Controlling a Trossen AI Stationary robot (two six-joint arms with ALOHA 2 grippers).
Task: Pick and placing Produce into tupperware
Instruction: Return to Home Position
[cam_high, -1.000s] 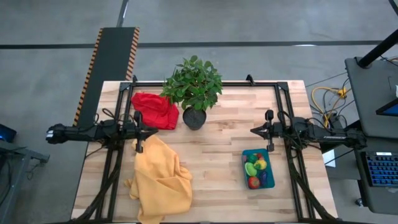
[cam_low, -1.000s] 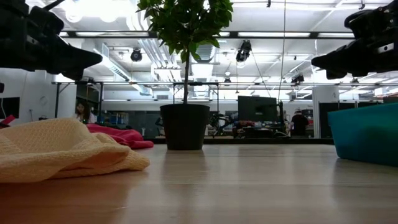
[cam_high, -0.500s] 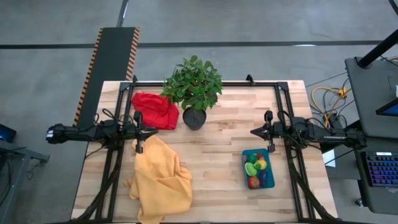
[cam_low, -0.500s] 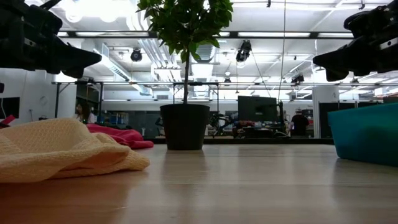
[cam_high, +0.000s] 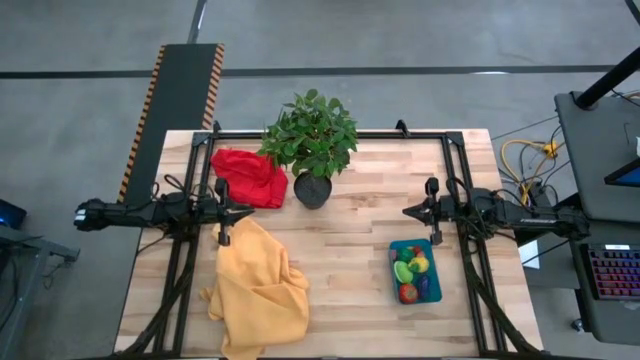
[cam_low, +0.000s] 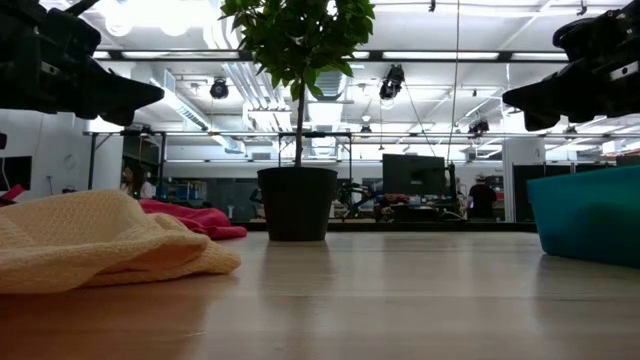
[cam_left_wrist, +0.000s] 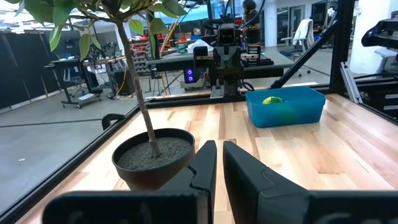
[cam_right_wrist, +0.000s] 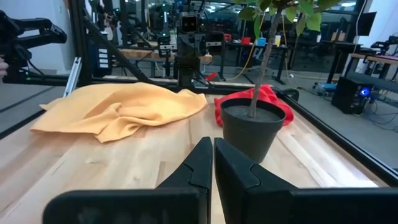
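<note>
The teal tupperware (cam_high: 437, 275) sits on the wooden counter (cam_high: 350, 255) in the lower right part of the high view. The toy produce (cam_high: 411, 275) lies inside it. There is a green piece (cam_high: 403, 271), a yellow piece (cam_high: 420, 264), a red piece (cam_high: 408, 293) and a dark purple piece (cam_high: 424, 285). In the left wrist view the yellow piece peeks up over the rim of the box.

The right end effector (cam_high: 406, 211) hangs in the air at the middle right of the high view, just above the tupperware in the picture. It points toward the middle of the counter. Its two fingers (cam_right_wrist: 202, 163) are pressed together and hold nothing.

The left end effector (cam_high: 249, 211) hangs at the middle left, over the top edge of the yellow cloth (cam_high: 258, 285). It points toward the middle too. Its fingers (cam_left_wrist: 206, 167) are closed, with only a thin slit between them, and they hold nothing.

A potted plant (cam_high: 312, 140) stands at the top middle of the counter. A red cloth (cam_high: 248, 176) lies just beside it on the left. The yellow cloth lies crumpled in the lower left. In the low view both arms are up in the top corners, well above the wood.
</note>
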